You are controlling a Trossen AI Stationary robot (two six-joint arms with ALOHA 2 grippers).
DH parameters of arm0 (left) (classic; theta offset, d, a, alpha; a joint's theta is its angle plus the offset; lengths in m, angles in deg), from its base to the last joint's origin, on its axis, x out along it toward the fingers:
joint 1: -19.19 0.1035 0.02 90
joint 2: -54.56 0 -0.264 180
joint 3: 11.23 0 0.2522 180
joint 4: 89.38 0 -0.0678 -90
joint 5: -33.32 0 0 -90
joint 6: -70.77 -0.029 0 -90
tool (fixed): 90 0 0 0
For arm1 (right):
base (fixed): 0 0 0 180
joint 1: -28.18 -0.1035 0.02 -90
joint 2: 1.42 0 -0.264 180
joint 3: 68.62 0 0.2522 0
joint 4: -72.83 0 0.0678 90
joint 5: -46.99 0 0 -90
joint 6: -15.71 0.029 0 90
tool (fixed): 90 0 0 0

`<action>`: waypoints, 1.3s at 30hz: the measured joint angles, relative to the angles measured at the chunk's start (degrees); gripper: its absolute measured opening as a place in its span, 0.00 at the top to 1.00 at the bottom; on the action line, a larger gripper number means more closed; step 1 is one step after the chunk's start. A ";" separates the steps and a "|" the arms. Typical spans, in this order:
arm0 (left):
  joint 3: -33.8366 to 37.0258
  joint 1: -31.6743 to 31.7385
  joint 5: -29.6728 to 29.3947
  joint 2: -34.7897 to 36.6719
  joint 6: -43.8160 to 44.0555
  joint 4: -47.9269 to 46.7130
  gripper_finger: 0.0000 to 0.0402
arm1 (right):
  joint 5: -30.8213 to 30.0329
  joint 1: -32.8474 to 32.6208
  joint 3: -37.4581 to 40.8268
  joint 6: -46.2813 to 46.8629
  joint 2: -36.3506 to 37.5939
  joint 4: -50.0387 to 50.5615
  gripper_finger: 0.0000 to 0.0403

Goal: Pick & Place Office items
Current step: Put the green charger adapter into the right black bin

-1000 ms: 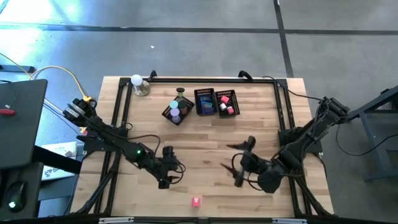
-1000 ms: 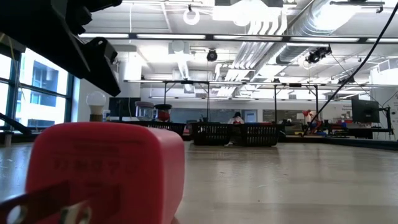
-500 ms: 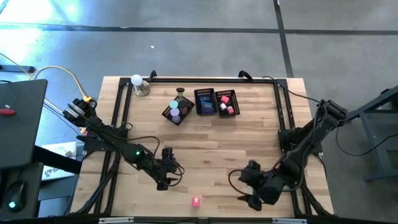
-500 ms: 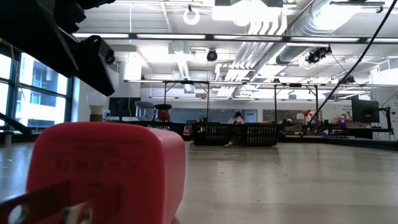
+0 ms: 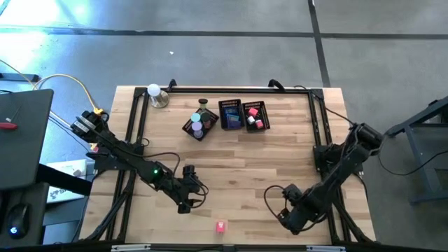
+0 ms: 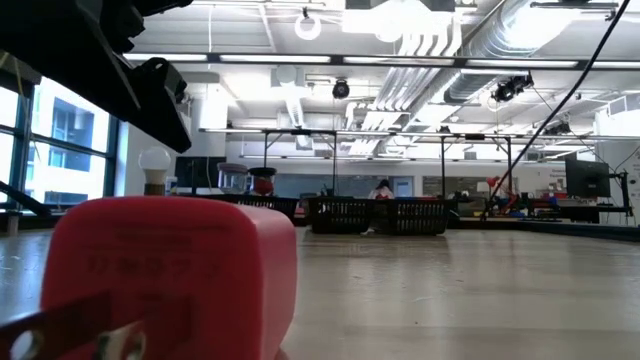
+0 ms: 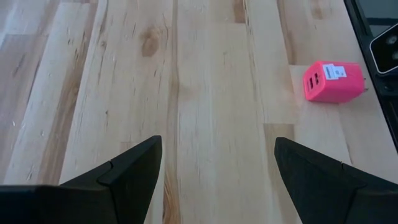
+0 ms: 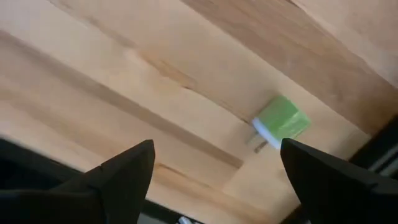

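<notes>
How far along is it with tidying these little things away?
Mostly done, it seems: several colourful pieces already sit in the three black baskets. Nothing is held now; the left claw and right claw are both open. Left to do: the pink charger near the table's front edge and a green charger under the right claw.

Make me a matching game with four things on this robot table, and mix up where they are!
Things:
1. pink charger
2. green charger
3. white ball on a metal base
4. three black mesh baskets

Places:
A. at the table's far left corner
B. in a row at the middle of the far side
C. on the wood ahead of the open right gripper
D. alone near the front edge, ahead of the open left gripper

Pairs: 1-D, 2-C, 3-A, 4-B
</notes>
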 joint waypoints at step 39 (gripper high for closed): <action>0.00 -0.92 0.14 0.00 0.02 -0.46 0.24 | -5.04 -8.49 1.51 18.66 -2.90 0.82 0.16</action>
